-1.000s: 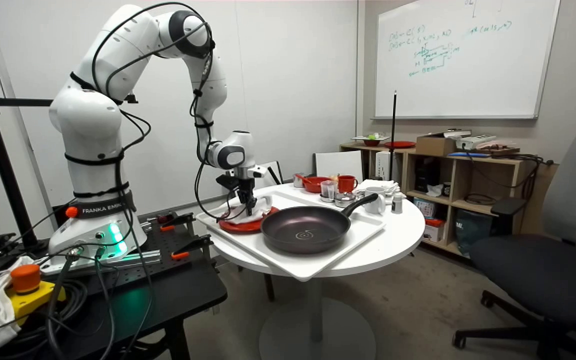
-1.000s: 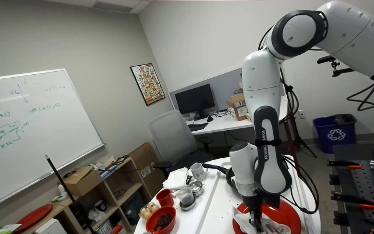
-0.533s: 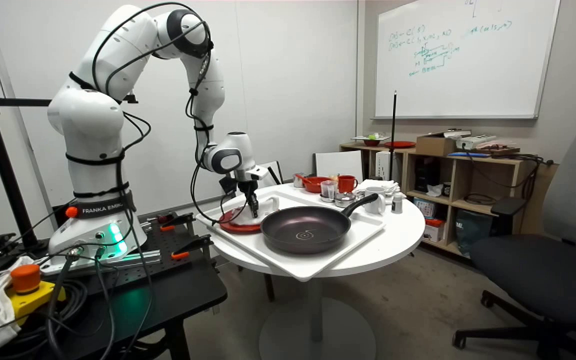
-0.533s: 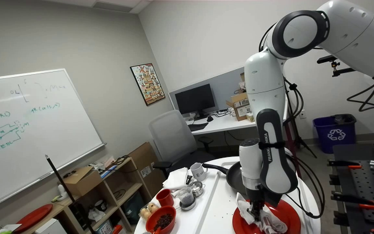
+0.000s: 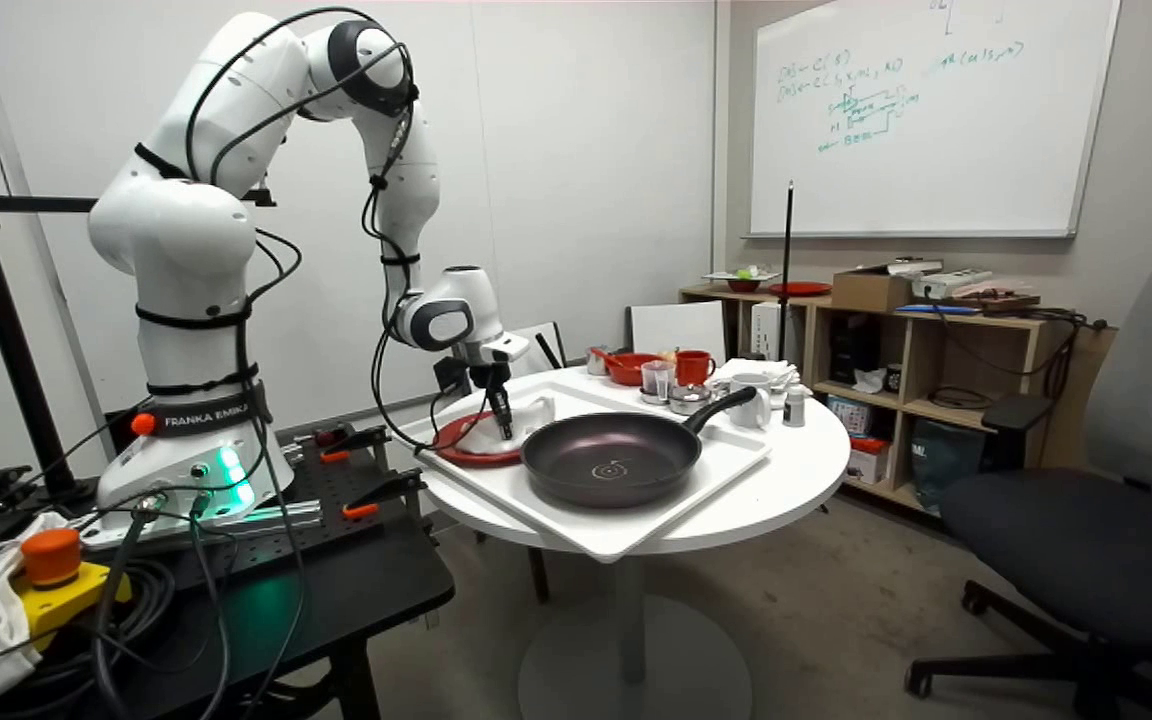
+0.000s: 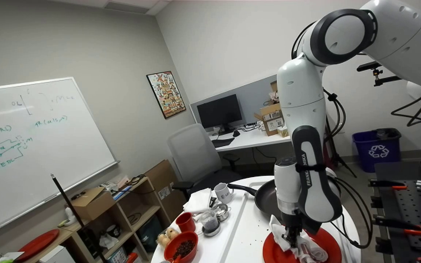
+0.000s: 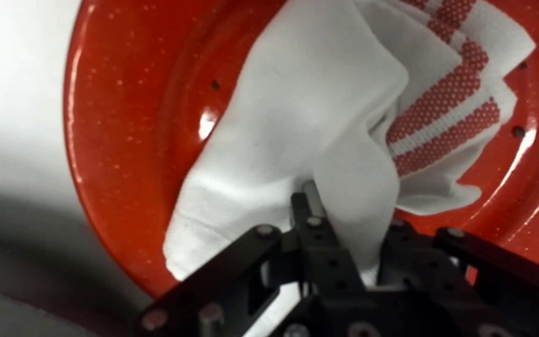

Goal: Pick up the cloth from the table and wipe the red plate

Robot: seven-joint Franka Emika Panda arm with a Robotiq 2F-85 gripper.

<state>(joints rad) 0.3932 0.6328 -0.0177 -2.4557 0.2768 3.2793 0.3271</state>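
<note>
The white cloth with red stripes (image 7: pixel 297 103) lies bunched on the red plate (image 7: pixel 115 140); the cloth (image 5: pixel 476 437) (image 6: pixel 314 251) and plate (image 5: pixel 471 460) (image 6: pixel 329 239) also show in both exterior views. My gripper (image 7: pixel 344 206) is shut on a fold of the cloth, which fills the space between its fingers; the right fingertip is hidden behind the cloth. The gripper (image 5: pixel 506 435) (image 6: pixel 291 241) points down over the plate, slightly tilted. A few dark specks lie on the plate. The plate rests on a white tray (image 5: pixel 616 535) on the round white table (image 5: pixel 811 465).
A dark pan (image 5: pixel 611 460) stands on the tray close beside the plate, its handle pointing away. A red bowl (image 6: pixel 192 244), a red cup (image 6: pixel 186 222), metal and clear containers, a white mug (image 6: pixel 223 193) and folded white cloths (image 6: pixel 198 201) stand along the table's far side.
My gripper, holding the cloth, first moved across the plate toward the pan, then slightly back toward the robot base. The wrist tilted, the cloth dragged along, and the plate shifted slightly toward the base.
</note>
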